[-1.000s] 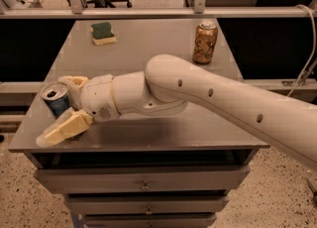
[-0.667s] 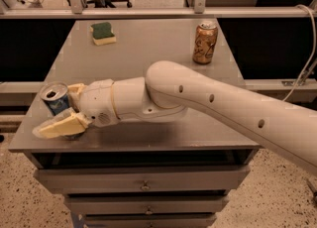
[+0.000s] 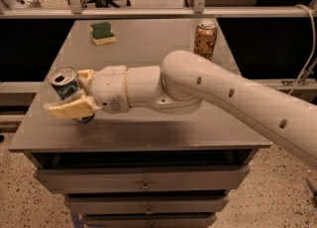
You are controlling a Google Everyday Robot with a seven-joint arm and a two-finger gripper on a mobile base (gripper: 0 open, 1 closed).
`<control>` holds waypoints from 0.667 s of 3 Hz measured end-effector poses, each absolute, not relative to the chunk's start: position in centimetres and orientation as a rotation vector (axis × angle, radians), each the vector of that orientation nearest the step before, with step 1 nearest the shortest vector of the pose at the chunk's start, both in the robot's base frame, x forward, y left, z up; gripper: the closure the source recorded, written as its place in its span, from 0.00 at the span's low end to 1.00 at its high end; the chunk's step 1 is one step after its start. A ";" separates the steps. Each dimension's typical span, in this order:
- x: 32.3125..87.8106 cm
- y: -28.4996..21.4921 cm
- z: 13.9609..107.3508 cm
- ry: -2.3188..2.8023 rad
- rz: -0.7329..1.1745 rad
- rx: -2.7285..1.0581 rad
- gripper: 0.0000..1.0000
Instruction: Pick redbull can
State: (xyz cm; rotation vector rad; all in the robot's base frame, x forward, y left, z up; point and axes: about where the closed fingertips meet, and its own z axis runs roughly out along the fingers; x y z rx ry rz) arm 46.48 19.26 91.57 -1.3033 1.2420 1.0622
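Redbull can (image 3: 63,80) – pinched between the gripper (image 3: 68,93) fingers (image 3: 70,108) – at table (image 3: 148,133) left edge.

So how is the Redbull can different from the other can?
The redbull can is blue and silver; the other can is golden-brown. The redbull can sits in the pincer at the table's front left; the other can stands free at the back right. Both have silver tops.

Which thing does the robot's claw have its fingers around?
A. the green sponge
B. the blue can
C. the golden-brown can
B: the gripper, near the left edge of the table, has its fingers closed on the blue can.
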 end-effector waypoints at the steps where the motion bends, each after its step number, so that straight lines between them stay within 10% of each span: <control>1: 48.4 16.4 95.6 1.156 1.022 -1.247 1.00; 2: 48.8 15.9 96.5 1.140 1.010 -1.237 1.00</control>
